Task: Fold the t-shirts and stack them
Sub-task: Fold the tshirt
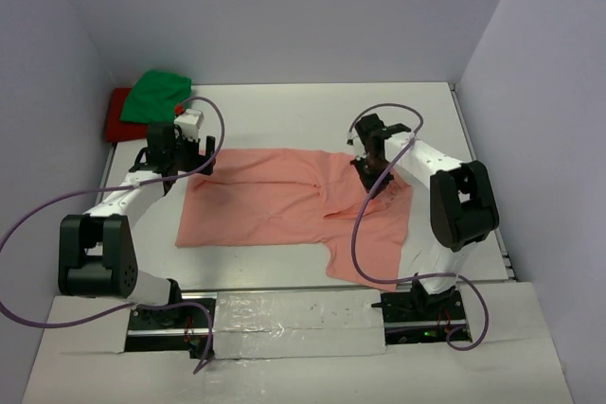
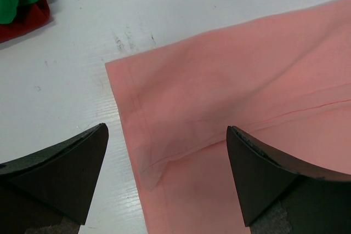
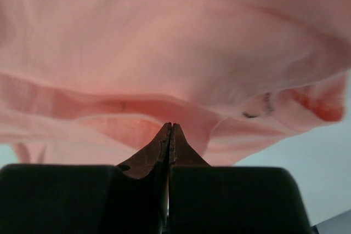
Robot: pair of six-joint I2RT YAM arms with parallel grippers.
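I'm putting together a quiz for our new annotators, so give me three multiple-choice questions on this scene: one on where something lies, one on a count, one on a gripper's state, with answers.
1. Where does the green t-shirt lie?
A) on the red t-shirt at the far left corner of the table
B) spread flat mid-table
C) hanging off the near edge

2. How many t-shirts are in view?
A) two
B) three
C) four

3. How does the left gripper stand?
A) shut on cloth
B) shut on nothing
C) open

Answers:
1 A: the top view shows green bunched on red in that corner.
2 B: green, red and the spread salmon-pink t-shirt.
3 C: its wrist view shows both fingers wide apart, with the pink hem between them.
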